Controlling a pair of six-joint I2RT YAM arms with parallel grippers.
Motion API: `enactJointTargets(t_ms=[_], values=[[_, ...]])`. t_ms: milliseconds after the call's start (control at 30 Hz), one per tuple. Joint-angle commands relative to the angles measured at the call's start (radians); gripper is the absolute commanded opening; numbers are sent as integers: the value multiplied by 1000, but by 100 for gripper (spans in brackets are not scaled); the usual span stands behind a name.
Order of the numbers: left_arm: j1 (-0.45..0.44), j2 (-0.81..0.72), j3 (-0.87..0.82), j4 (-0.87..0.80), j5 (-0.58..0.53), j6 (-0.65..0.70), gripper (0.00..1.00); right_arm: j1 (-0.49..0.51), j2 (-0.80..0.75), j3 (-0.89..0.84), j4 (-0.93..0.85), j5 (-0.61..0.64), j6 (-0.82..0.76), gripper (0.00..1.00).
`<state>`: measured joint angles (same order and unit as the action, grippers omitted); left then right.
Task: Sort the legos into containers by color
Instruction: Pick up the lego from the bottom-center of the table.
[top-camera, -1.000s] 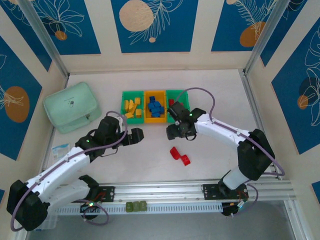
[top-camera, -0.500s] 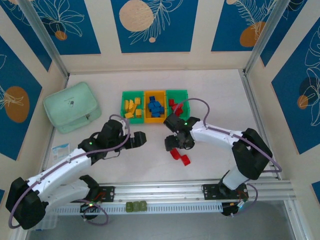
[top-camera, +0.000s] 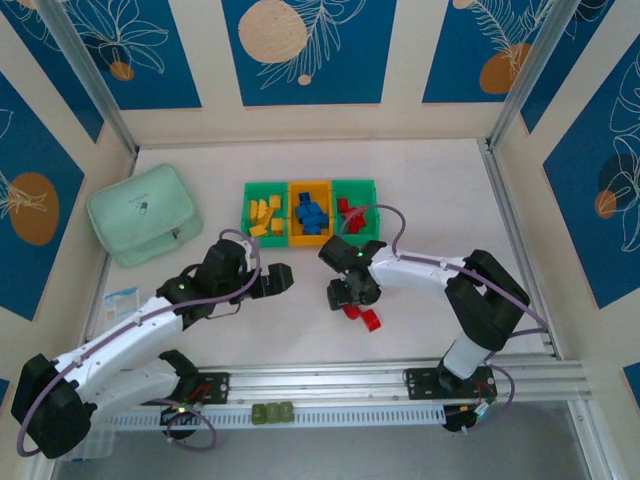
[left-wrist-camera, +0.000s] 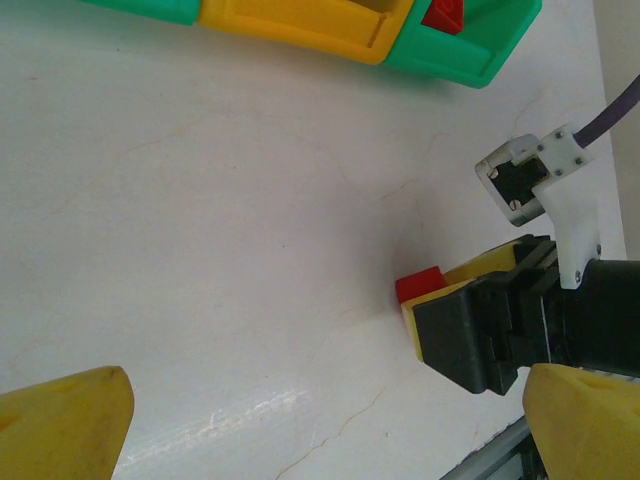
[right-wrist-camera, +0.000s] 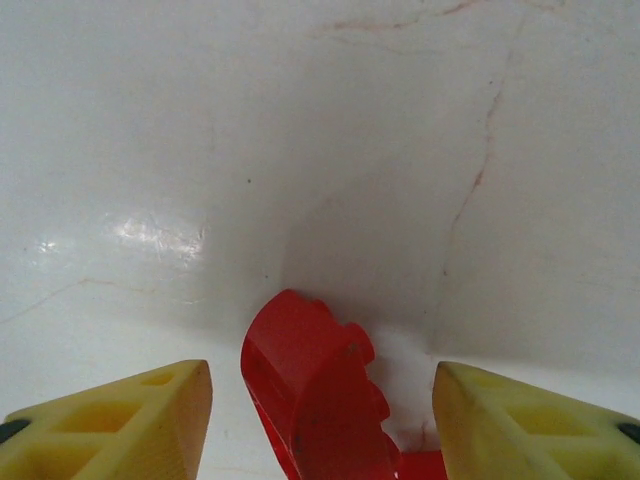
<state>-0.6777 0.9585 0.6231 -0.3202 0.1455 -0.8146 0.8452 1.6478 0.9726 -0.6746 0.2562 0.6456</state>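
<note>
Jo: Pale tabletop looks nearly bare. Where are the legos (top-camera: 310, 213)?

Mika: Mostly binned. Yellow, blue and red each have their own slot in the containers (top-camera: 289, 210). Red bricks (top-camera: 364, 316) lie loose nearer the arm bases. I've got the right gripper (top-camera: 343, 295) low and astride one, so the fingers can pinch its sides.

Jo: Gripped?

Mika: No. Top view hides it under the wrist. Right wrist shows the red brick (right-wrist-camera: 315, 390) between half-spread fingers (right-wrist-camera: 120, 415), gap either side. Left gripper (top-camera: 280, 278) sits just beside, jaws wide, holding nothing. Parked clear, I reckon.
</note>
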Motion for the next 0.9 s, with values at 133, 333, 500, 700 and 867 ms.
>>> enactJointTargets(t_ms=[133,333,500,700,867], values=[[-9,4,5,14,-20,-12,99,8,38,-7,17,-31,2,50],[-10,6,7,16,-19,-12,99,7,41,-9,25,-34,1,40],[-10,8,19,12,-17,-6,99,2,38,-8,24,-34,-1,31],[-10,9,26,10,-20,-5,99,-5,1,6,13,-34,-5,26],[-10,13,38,14,-23,2,99,-21,-32,20,3,-32,-15,21]])
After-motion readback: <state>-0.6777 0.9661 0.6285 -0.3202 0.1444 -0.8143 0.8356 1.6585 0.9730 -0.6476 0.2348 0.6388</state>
